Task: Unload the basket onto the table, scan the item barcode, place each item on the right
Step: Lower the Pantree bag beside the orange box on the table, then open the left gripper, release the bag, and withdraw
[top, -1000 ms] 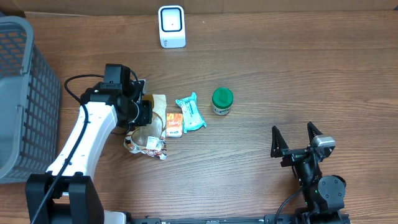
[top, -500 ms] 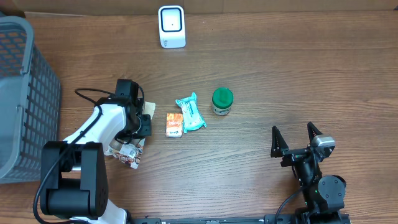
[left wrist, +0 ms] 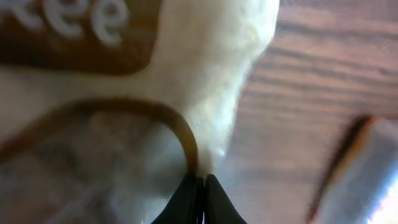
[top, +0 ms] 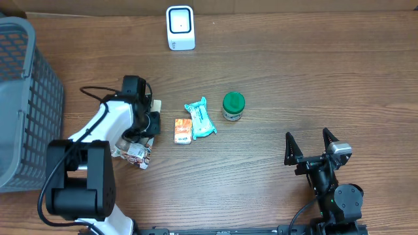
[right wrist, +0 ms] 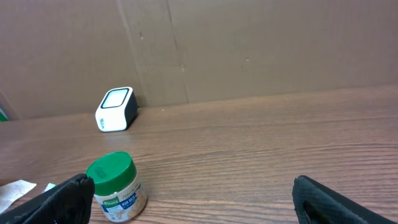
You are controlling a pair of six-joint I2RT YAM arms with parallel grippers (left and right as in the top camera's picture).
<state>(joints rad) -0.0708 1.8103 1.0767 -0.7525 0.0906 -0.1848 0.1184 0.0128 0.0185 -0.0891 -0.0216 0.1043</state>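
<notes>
The item is a cream and brown snack bag (top: 132,153) lying crumpled on the table beside the left arm. My left gripper (top: 149,124) is shut, pinching the bag's edge. In the left wrist view the bag (left wrist: 124,93) fills the left part of the frame and the left gripper (left wrist: 199,198) has its dark fingertips pressed together on the bag's rim. No barcode shows. The white scanner (top: 180,27) stands at the back of the table, also visible as the scanner (right wrist: 116,109) in the right wrist view. My right gripper (top: 312,147) rests open near the front right, the right gripper (right wrist: 194,200) holding nothing.
A grey basket (top: 26,98) stands at the left edge. An orange packet (top: 183,130), a teal packet (top: 200,117) and a green-lidded jar (top: 233,105) lie in a row mid-table. The jar (right wrist: 116,186) sits just ahead of the right gripper's left finger.
The left arm has folded back toward its base, dragging the bag left and away from the orange packet. The right arm has not moved.
</notes>
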